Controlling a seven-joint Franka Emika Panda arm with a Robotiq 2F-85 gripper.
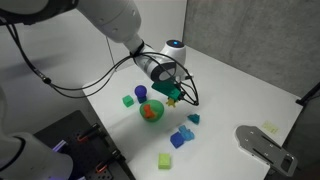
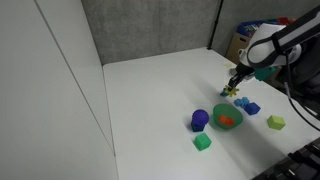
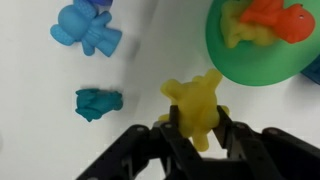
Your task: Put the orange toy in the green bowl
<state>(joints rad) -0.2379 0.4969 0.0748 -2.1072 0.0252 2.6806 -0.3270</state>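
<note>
In the wrist view a blue toy (image 3: 85, 25) lay at the far left on the white table (image 3: 40, 140), with a smaller teal toy (image 3: 98, 103) below it and well apart from the arm. Further right, the gripper (image 3: 200, 125) was clamped on a yellow toy (image 3: 195, 98), its dark fingers (image 3: 172, 130) pressed against both sides of the figure's lower half. At the right edge sat the green bowl (image 3: 225, 55), and the orange toy (image 3: 272, 14) already lay inside it, near the middle. Both exterior views agreed: orange showed within the bowl (image 1: 151, 110) (image 2: 227, 117), and the gripper (image 1: 172, 95) (image 2: 237, 88) hung just beside it.

The orange toy looked like a small moulded figure, probably light and stiff or slightly rubbery, with a glossy and perhaps slippery skin. Its limbs made an uneven outline, so the firmest hold would likely be across the narrow body and not on a limb. The bowl seemed light too and might slide if nudged.

No brand, label or writing could be read on anything in view.
</note>
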